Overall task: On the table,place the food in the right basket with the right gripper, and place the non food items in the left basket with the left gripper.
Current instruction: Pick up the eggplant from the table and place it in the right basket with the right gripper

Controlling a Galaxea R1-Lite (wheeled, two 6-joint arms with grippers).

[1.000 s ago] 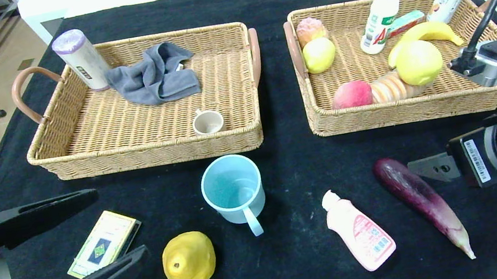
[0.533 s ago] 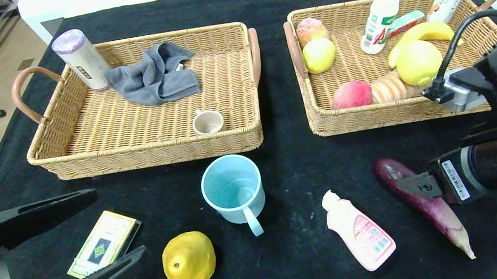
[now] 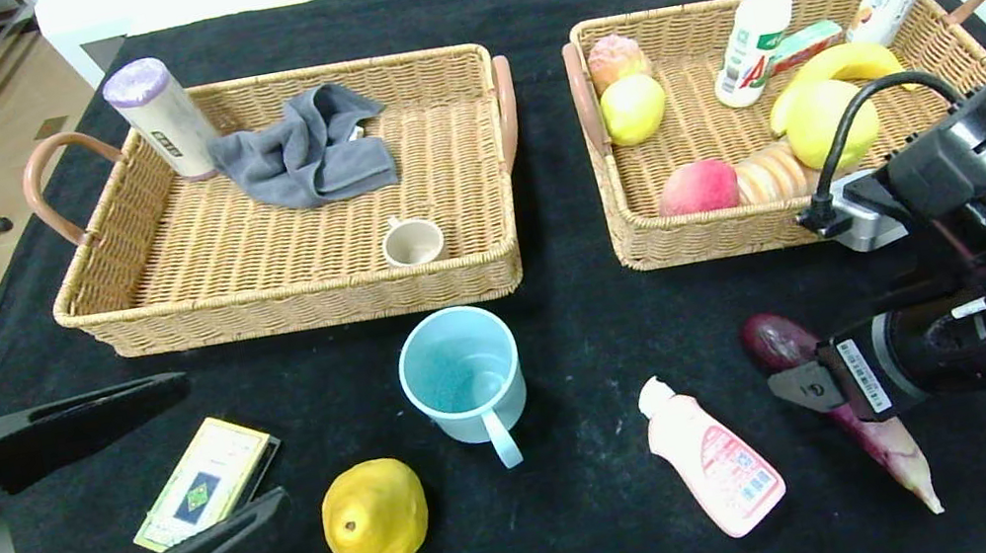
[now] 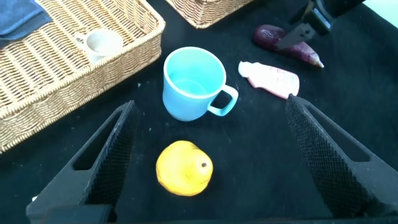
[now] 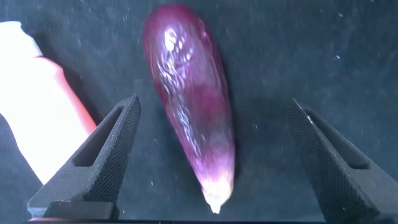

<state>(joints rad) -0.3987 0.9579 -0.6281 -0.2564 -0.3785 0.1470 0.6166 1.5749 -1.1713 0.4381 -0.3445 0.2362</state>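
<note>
The right gripper (image 5: 211, 162) hangs over the eggplant (image 5: 189, 99) lying on the desk (image 3: 597, 539), beside the pink bottle (image 3: 716, 469) — jaws spread wide, holding nothing. The eggplant looks glossy, firm and likely slippery, tapering to a pale tip; its thick middle seems the safest place to grip. The left gripper (image 4: 205, 155) is parked wide open — empty. The bottle's label is probably printed, but unreadable.
</note>
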